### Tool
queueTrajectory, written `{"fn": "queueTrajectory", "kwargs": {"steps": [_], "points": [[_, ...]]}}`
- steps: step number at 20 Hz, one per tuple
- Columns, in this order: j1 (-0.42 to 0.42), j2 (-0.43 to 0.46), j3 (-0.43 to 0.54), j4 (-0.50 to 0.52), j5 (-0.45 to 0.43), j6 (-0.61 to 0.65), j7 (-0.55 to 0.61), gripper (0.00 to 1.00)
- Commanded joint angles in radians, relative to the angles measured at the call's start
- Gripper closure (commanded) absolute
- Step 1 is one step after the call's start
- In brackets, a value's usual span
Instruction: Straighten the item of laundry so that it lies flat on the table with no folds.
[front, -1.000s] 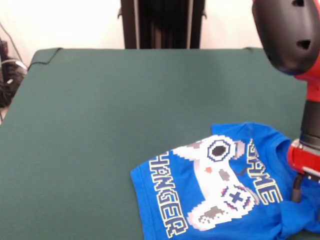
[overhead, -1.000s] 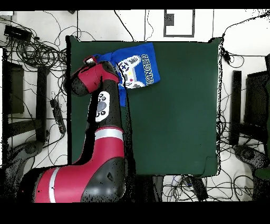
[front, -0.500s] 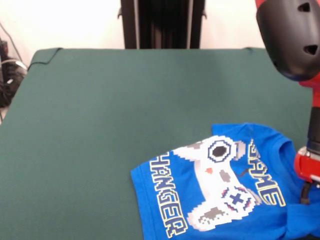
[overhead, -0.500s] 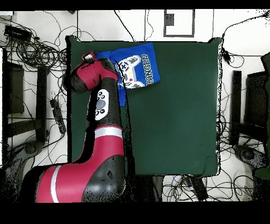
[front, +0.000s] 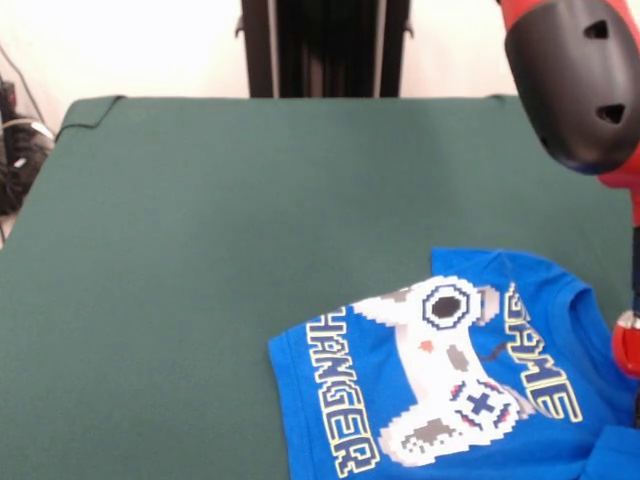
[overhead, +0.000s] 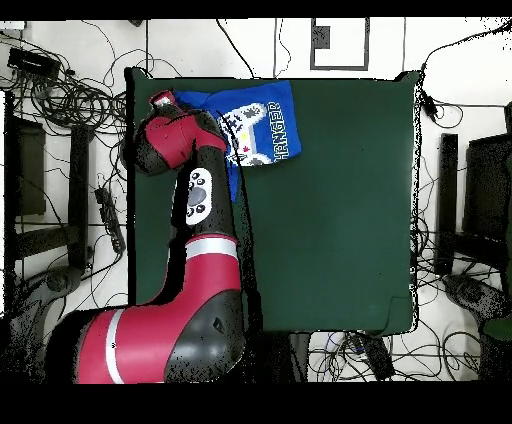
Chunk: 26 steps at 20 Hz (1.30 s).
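Blue T-shirt (front: 450, 380) lies at a corner of the green counter (front: 250, 220), w/ one side bunched under the arm (front: 580, 80). Light, limp, prob slides easily; take a hem corner. Fingers: can't tell.

A pale wall (front: 150, 45) fills the top of the front view, split by a dark upright post (front: 325, 45) – while overhead, black cables (overhead: 65, 95) sprawl across the light floor (overhead: 460, 40) at upper left.
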Motion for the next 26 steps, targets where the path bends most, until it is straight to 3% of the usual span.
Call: {"fn": "queueTrajectory", "kwargs": {"steps": [1,14,17,21,26], "points": [[0.022,0.042,0.117,-0.016,-0.028,-0.086,-0.109,0.00],[0.065,0.155,-0.048,-0.199,-0.073,-0.080,-0.018,0.00],[0.082,0.201,-0.150,-0.293,-0.110,0.018,-0.003,0.00],[0.078,0.202,-0.209,-0.349,-0.135,0.184,-0.121,0.00],[0.064,0.253,-0.269,-0.445,-0.161,0.285,-0.118,0.00]]}}
